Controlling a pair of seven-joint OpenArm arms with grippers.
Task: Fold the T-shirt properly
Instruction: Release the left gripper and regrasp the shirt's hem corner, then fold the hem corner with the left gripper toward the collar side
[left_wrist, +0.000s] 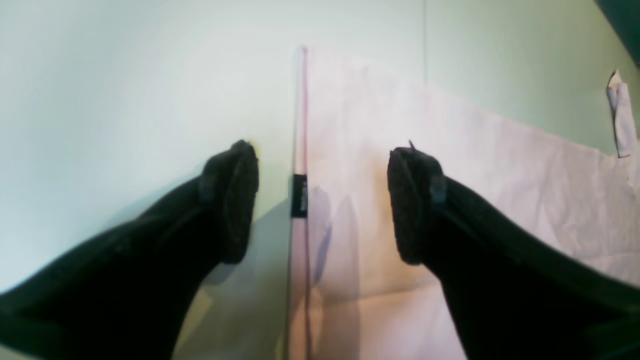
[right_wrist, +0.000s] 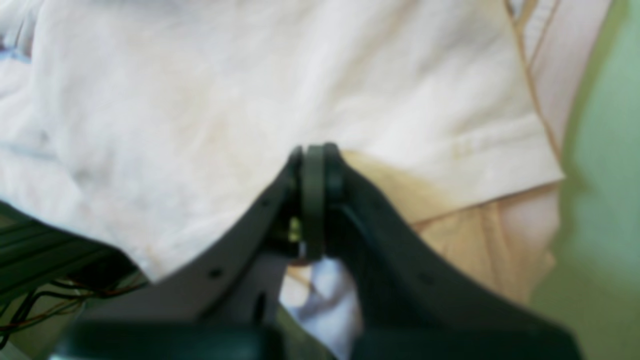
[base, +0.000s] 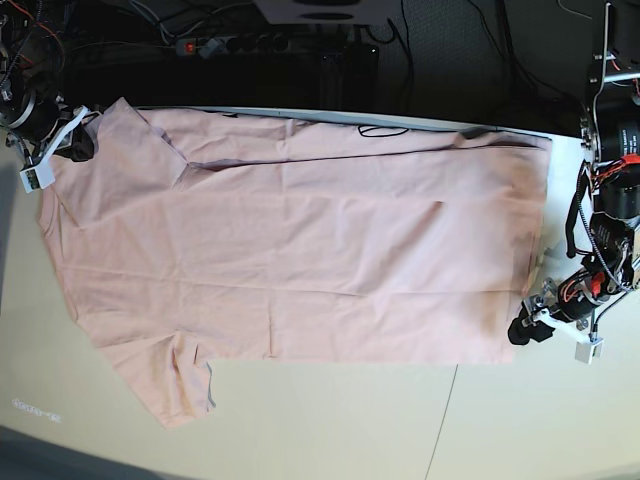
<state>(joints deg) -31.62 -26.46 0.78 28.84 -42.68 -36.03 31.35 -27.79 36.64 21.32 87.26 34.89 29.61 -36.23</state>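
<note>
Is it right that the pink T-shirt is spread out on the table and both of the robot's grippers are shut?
Not quite. The T-shirt is spread on the table, and the right gripper is shut, but the left gripper is open. The left wrist view shows its jaws wide apart over the shirt's edge.

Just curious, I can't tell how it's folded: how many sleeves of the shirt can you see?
1: a sleeve juts from the T-shirt at the near left corner. Another may be folded under at the far edge.
</note>
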